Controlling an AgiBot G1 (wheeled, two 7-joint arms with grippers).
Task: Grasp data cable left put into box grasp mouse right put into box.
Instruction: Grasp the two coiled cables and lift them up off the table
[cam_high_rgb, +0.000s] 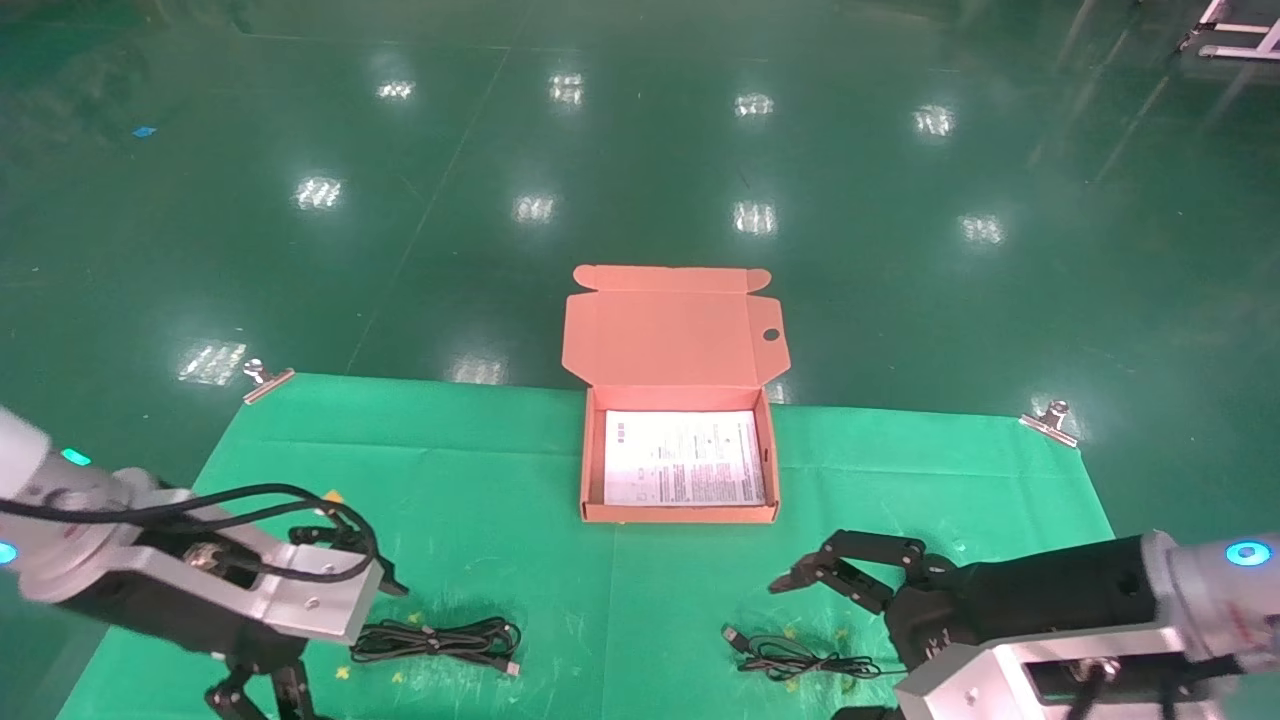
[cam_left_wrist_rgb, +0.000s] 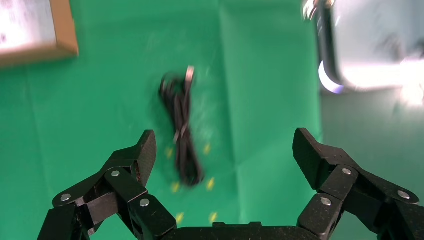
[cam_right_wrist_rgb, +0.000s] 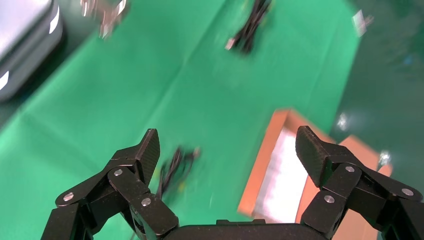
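Here the left pincer (cam_left_wrist_rgb: 222, 150) is released, its fingers spread wide and holding nothing, high above the near left of the table (cam_high_rgb: 480, 450). The cable (cam_high_rgb: 437, 638) lies just beside it toward the middle, flat on the green cloth as a long coil, its plug end pointing to the right. It looks light, soft and rather glossy, so I judge it best to take it across the thick middle of the bundle, not by the plug, or the loops may slip and trail. The right pincer (cam_right_wrist_rgb: 225, 150) is also released and empty, above a thinner cord (cam_high_rgb: 795, 660) at the near right; the mouse itself I cannot see. The box (cam_high_rgb: 590, 470) stands open between both arms, farther back.
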